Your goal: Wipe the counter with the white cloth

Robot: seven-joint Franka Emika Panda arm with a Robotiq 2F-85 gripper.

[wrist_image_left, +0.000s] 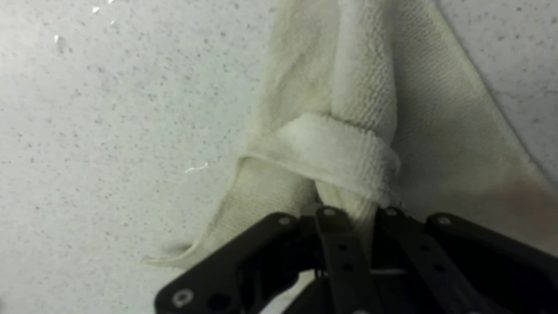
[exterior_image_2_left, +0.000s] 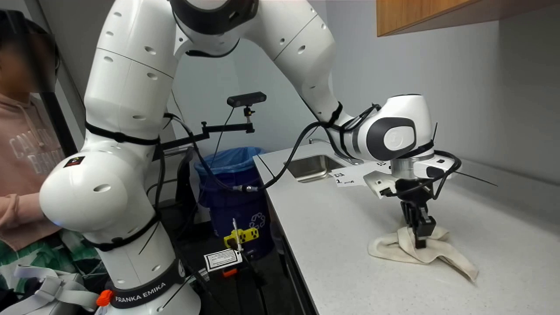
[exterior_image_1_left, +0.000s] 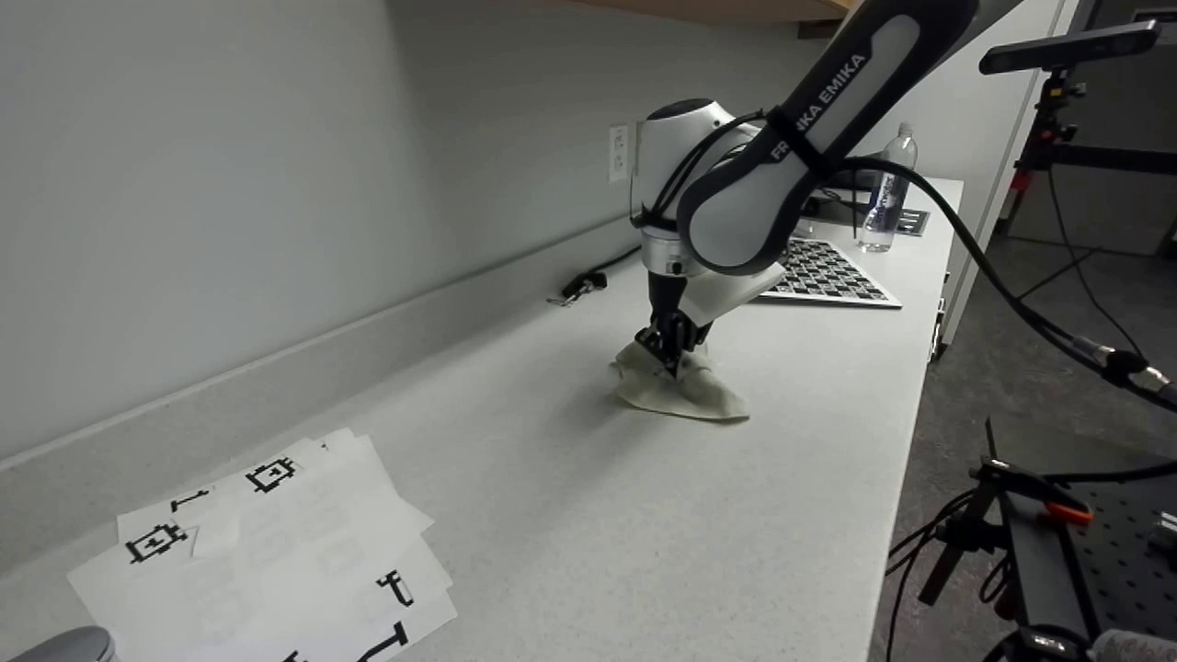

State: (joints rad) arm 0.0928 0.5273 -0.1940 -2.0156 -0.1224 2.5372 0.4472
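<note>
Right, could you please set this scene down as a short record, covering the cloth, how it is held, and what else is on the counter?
Cloth: off-white, bunched at the grasp, edges spread on the counter
Grasp: hand pointing down, closed on a fold of the cloth
Surface: small shiny marks beside the cloth, perhaps liquid
Also on counter: printed sheets, black-and-white patterned board, standing bottle
Set into counter: sink

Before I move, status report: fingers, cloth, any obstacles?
Black fingers closed on crumpled off-white cloth. Cloth lying on speckled pale counter, glossy spots beside it. Loose white printed paper sheets farther along, possible obstacle to longer strokes.
</note>
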